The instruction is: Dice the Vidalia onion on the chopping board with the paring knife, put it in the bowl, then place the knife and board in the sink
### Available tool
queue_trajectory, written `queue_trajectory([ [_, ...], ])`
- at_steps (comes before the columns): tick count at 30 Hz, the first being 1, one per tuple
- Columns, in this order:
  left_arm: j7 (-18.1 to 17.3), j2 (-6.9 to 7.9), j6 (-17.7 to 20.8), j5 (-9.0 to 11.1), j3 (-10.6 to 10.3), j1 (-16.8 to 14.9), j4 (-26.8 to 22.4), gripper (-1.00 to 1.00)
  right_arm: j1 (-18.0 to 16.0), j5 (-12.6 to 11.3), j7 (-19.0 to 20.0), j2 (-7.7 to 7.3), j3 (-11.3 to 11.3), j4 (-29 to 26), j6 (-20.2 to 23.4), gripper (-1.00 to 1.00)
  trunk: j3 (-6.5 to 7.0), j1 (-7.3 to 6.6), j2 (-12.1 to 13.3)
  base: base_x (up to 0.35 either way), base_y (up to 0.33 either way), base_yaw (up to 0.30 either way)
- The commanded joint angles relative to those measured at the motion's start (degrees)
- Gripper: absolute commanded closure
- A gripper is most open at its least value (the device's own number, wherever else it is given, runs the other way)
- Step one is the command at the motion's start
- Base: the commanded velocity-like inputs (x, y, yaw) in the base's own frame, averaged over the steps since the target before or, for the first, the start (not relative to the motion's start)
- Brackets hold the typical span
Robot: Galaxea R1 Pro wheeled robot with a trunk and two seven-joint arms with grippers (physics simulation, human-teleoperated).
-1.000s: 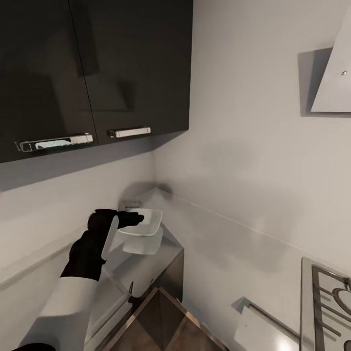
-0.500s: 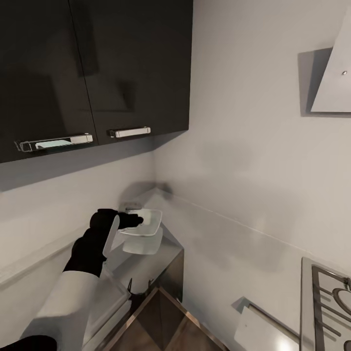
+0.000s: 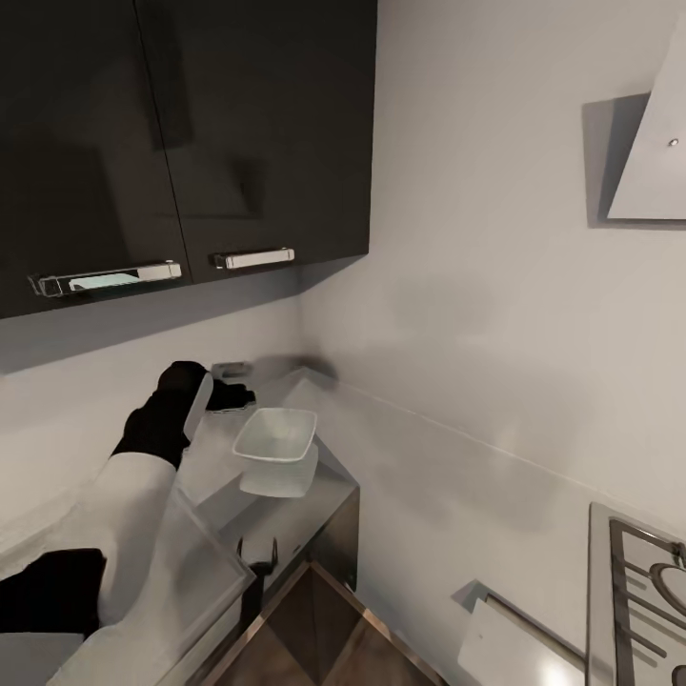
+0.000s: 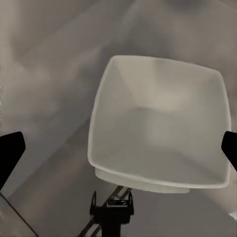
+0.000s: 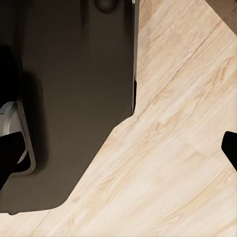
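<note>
The white squarish bowl [image 3: 276, 440] stands empty on the countertop [image 3: 429, 476] in the corner. My left gripper [image 3: 232, 393] hovers just above and wall-side of it, apart from the rim. In the left wrist view the bowl [image 4: 160, 126] lies below the left gripper [image 4: 118, 150], whose dark fingertips [image 4: 10, 153] stand wide apart: open and empty. My right gripper [image 3: 257, 553] hangs low in front of the cabinet, and the right wrist view shows the right gripper [image 5: 118, 150] open over the floor. The onion, chopping board, paring knife and sink are out of view.
Dark wall cabinets [image 3: 191, 143] with chrome handles hang over the left arm. A steel hob [image 3: 638, 591] sits at the right, a range hood [image 3: 653, 143] above it. Under the right gripper lie wood floor [image 5: 187, 148] and the robot's dark base [image 5: 74, 98].
My left gripper has come away from the bowl's rim, rising and drawing back toward the wall. The bowl stays where it was on the countertop.
</note>
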Motion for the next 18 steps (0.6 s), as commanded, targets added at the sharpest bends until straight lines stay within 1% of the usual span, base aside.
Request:
queue_trajectory([
  [1,0.04,0.05,0.23,0.05,0.09,-0.89,1.10,-1.00,-0.05,0.00,0.03,-0.01,0.02,0.10,-0.34,-1.00,-0.12,0.03,-0.12,0.000,0.000,0.000],
  [2,0.03,0.17,0.22,0.05,0.16,-3.57,4.81,-1.00,-0.05,-0.01,0.03,-0.01,0.02,0.12,-0.34,-1.00,-0.12,0.03,-0.12,0.000,0.000,0.000],
  [4,0.05,0.20,0.22,0.04,0.18,-4.82,6.67,-1.00,-0.05,0.00,0.03,-0.01,0.02,0.13,-0.34,-1.00,-0.12,0.03,-0.12,0.000,0.000,0.000],
  [6,0.09,0.23,0.18,0.04,0.20,-7.11,10.61,-1.00,-0.05,-0.01,0.03,-0.01,0.02,0.12,-0.34,-1.00,-0.12,0.03,-0.12,0.000,0.000,0.000],
  [9,0.14,0.25,0.05,0.03,0.21,-9.02,13.98,-1.00,-0.05,-0.01,0.03,-0.01,0.02,0.13,-0.34,-1.00,-0.13,0.03,-0.12,0.000,0.000,0.000],
  [11,0.16,0.25,-0.01,0.03,0.20,-10.02,15.79,-1.00,-0.05,-0.01,0.03,-0.01,0.02,0.13,-0.34,-1.00,-0.21,0.03,-0.12,0.000,0.000,0.000],
  [18,0.17,0.25,-0.04,0.03,0.17,-10.61,16.97,-1.00,-0.05,-0.01,0.03,-0.01,0.02,0.14,-0.34,-1.00,-0.75,0.03,-0.12,0.000,0.000,0.000],
])
